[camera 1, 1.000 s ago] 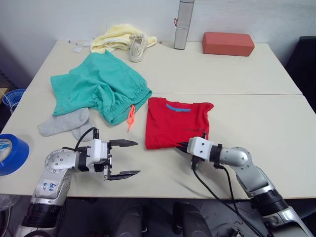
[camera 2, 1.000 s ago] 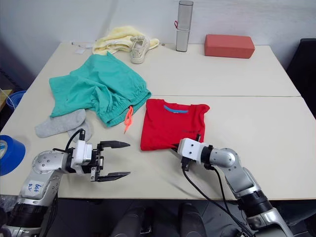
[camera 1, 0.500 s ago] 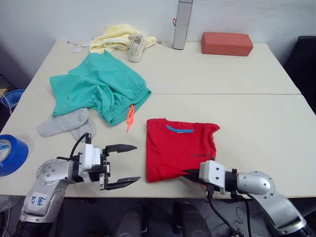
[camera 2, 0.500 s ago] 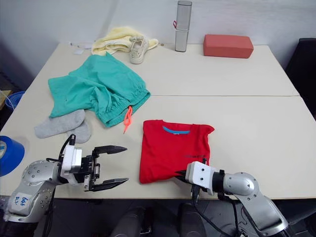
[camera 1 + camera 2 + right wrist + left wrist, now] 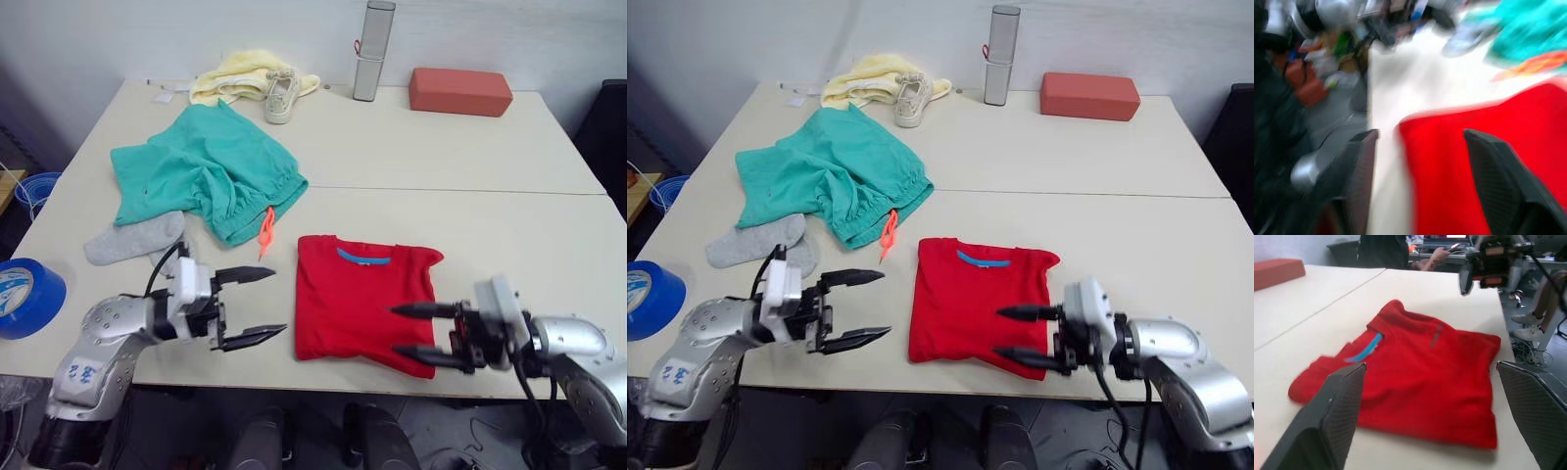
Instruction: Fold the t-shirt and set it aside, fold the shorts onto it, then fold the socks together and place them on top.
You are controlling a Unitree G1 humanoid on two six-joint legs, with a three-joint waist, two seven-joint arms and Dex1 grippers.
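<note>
The folded red t-shirt (image 5: pixel 364 302) lies flat at the table's 6 o'clock edge between the left gripper (image 5: pixel 256 307) and right gripper (image 5: pixel 415 334), both spread wide and empty; soft and limp, it is best pinched at opposite hems.

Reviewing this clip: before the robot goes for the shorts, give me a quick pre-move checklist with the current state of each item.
1. t-shirt folded into a compact rectangle near the table's front edge: ok.
2. right gripper open, fingertips over the t-shirt's near corner; whether they touch the cloth: cannot tell.
3. left gripper open and holding nothing: ok.
4. shorts unfolded, bunched, clear of the t-shirt: ok to pick.
5. socks partly tucked under the shorts' edge: not ok, may drag along.
6. orange drawstring hanging loose toward the t-shirt: not ok.
</note>
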